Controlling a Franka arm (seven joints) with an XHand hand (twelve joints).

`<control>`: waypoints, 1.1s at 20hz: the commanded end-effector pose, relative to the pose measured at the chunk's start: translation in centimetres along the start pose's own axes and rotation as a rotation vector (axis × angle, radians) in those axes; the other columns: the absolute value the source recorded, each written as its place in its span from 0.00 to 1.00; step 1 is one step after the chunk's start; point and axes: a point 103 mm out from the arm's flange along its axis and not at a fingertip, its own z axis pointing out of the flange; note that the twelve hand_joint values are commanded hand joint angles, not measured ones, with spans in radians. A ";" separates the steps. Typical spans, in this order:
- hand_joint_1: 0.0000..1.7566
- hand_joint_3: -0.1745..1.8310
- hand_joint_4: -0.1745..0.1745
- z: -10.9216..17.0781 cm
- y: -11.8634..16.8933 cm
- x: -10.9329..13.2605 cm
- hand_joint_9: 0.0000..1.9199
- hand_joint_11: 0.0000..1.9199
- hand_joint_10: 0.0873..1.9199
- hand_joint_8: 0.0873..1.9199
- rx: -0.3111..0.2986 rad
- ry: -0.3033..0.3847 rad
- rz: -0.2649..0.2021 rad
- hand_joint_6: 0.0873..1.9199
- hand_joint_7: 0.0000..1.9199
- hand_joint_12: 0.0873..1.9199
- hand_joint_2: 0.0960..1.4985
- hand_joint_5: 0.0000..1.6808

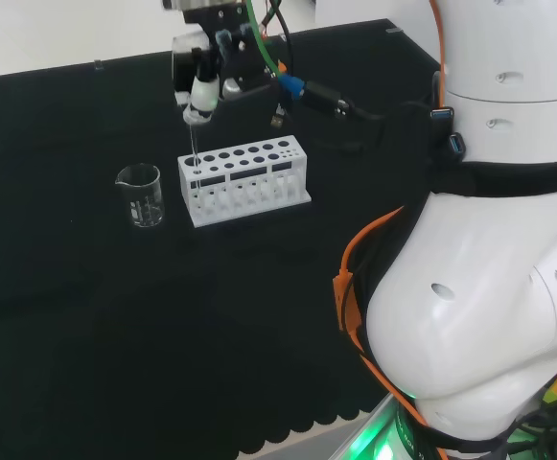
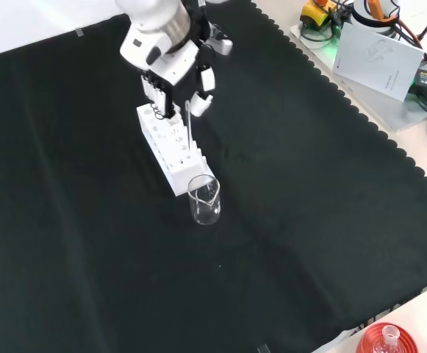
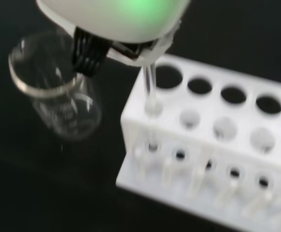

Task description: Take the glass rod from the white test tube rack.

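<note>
White arm (image 1: 489, 316) — orange cables

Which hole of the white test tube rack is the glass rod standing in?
The corner hole at the white test tube rack's end nearest the clear glass beaker. The thin glass rod rises from it to the hand; the other holes stand empty.

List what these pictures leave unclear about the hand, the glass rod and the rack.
- The hand's contact on the glass rod: head view, too small; wrist view, blurred white hand part covers it.
- Rod's lower end: wrist view, lost inside the white test tube rack.
- Rack's far end: wrist view, cut off by the edge.
- Beaker contents: clear glass, cannot tell.
</note>
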 end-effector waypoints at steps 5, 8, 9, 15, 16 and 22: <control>0.68 0.21 0.00 -0.1 0.9 1.5 0.63 0.60 0.27 0.31 0.045 -0.073 0.127 0.35 0.60 0.53 0.58 0.68; 0.68 0.19 0.00 -0.3 0.6 1.4 0.65 0.64 0.25 0.29 0.017 -0.028 0.101 0.35 0.61 0.50 0.60 0.68; 0.68 0.19 0.00 -0.3 0.5 1.4 0.66 0.64 0.25 0.29 0.010 -0.020 0.092 0.35 0.62 0.50 0.60 0.68; 0.68 0.18 0.00 -0.8 -1.2 -0.1 0.68 0.69 0.22 0.27 -0.035 0.001 0.040 0.34 0.64 0.46 0.60 0.69; 0.68 0.18 0.00 -0.9 -1.6 -0.2 0.69 0.70 0.21 0.27 -0.039 -0.002 0.035 0.34 0.64 0.46 0.60 0.69; 0.74 0.30 0.40 -2.0 -3.1 0.4 0.75 0.73 0.15 0.19 -0.056 -0.076 0.023 0.31 0.73 0.38 0.48 0.72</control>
